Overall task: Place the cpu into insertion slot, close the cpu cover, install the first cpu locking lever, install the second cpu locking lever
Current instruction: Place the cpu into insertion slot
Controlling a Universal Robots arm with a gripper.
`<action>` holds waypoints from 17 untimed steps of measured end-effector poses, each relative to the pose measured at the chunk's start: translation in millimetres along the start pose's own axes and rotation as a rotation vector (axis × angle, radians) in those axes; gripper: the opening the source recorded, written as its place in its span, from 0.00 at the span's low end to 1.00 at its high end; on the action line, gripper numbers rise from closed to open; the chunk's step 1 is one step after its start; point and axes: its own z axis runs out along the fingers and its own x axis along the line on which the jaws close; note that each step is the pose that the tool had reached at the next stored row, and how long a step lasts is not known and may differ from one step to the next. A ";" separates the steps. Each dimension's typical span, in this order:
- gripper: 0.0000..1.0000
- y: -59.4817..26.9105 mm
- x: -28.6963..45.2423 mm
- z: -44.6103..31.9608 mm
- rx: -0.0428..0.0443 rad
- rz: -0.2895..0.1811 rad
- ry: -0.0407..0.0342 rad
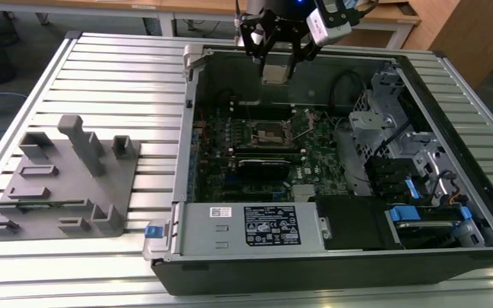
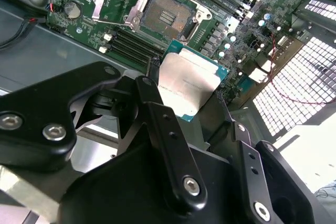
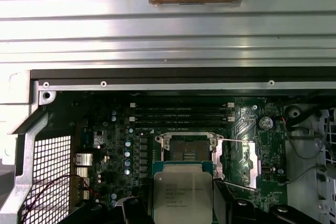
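Slatted table (image 1: 101, 77) w/ open PC case (image 1: 332, 273); grey fixture (image 1: 67, 186) at 9 o'clock of case. Board (image 1: 315, 154) inside case. Gripper (image 1: 276, 67) clamped on cpu (image 1: 275, 72), held in air. Slot (image 1: 272, 133) open, unfilled, at 6 o'clock from cpu in exterior view, apart.

bright even light glares off the table (image 1: 101, 77) and the cpu (image 2: 186, 85), case (image 1: 229, 77) interior shadowed.
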 end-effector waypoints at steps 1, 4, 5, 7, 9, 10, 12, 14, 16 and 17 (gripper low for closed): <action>0.54 0.0 0.0 0.0 0.0000 0.000 0.0000; 0.54 0.0 0.0 0.7 -0.0004 0.000 -0.0002; 0.54 -0.1 0.0 1.2 -0.0002 0.000 -0.0002; 0.54 -0.3 -0.1 2.7 0.0000 0.000 -0.0001; 0.54 -0.3 -0.1 3.7 0.0002 0.000 0.0000; 0.54 -0.3 -0.1 3.7 0.0003 0.000 0.0000; 0.54 -0.4 -0.1 3.8 0.0003 0.000 0.0000; 0.54 -0.4 -0.1 3.9 0.0002 0.000 0.0000; 0.54 -0.4 -0.1 4.0 0.0002 0.000 0.0000; 0.54 -0.3 -0.1 4.4 -0.0002 0.000 -0.0002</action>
